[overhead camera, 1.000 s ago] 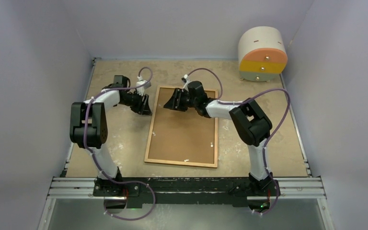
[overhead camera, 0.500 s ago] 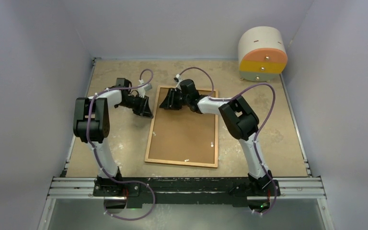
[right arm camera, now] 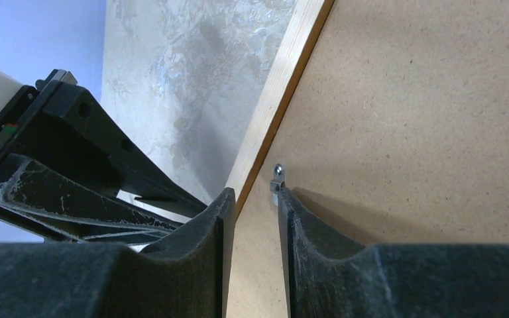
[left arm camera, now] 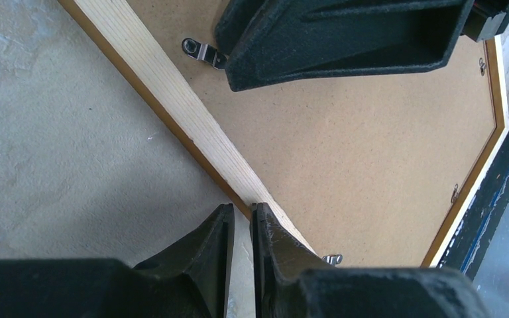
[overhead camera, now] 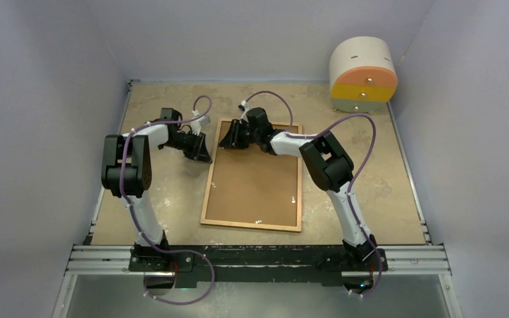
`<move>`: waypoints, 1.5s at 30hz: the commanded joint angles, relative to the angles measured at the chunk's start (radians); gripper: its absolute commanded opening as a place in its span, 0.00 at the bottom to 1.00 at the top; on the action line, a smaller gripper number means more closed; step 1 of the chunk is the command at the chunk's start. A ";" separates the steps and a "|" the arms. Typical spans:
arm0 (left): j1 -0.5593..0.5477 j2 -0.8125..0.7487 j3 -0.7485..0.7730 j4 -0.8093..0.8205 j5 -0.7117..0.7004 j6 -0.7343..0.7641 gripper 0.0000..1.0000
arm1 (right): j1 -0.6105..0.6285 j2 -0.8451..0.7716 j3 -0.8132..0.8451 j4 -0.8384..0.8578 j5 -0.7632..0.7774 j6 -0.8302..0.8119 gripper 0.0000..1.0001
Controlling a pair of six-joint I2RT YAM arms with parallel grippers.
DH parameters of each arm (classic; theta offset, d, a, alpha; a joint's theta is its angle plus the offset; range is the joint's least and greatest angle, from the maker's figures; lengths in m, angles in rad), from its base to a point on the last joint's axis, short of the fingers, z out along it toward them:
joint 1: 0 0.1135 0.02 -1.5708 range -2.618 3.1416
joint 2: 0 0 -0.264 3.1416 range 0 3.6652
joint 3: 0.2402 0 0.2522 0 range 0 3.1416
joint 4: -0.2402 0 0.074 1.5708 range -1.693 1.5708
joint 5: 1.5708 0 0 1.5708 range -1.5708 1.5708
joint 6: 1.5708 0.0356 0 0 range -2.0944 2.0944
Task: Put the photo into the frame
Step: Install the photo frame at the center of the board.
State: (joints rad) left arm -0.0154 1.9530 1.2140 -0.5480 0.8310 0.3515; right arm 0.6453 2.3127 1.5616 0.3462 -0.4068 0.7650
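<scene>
The frame (overhead camera: 252, 179) lies face down on the table, its plain brown backing board (left arm camera: 371, 146) up. The photo is not in view. My left gripper (overhead camera: 203, 154) sits low at the frame's left rail (left arm camera: 172, 86) near the far corner; its jaws (left arm camera: 242, 209) are almost together with nothing between them, one tip against the rail's outer edge. My right gripper (overhead camera: 227, 140) is over the board's far left corner, narrowly open and empty (right arm camera: 256, 194). Its right fingertip touches a small metal clip (right arm camera: 277, 177) by the rail (right arm camera: 285, 73).
A round cabinet (overhead camera: 363, 74) with orange, yellow and green drawers stands at the far right corner. More metal clips sit along the board's edges (left arm camera: 202, 52). The two grippers are close together at the frame's far left corner. Grey walls enclose the table.
My right gripper has moved left and a little farther back across the board to the frame's far left corner. My left gripper has shifted slightly toward the frame's left rail.
</scene>
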 commanded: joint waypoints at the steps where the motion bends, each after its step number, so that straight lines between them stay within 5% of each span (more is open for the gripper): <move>1: -0.012 0.025 0.004 0.000 -0.036 0.042 0.18 | 0.002 0.024 0.052 -0.029 -0.005 -0.025 0.33; 45: -0.017 0.028 -0.004 -0.013 -0.057 0.072 0.15 | 0.009 0.092 0.184 -0.196 -0.042 -0.169 0.29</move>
State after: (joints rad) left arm -0.0162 1.9530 1.2156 -0.5571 0.8333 0.3794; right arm 0.6361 2.3802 1.7214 0.2131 -0.4366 0.6346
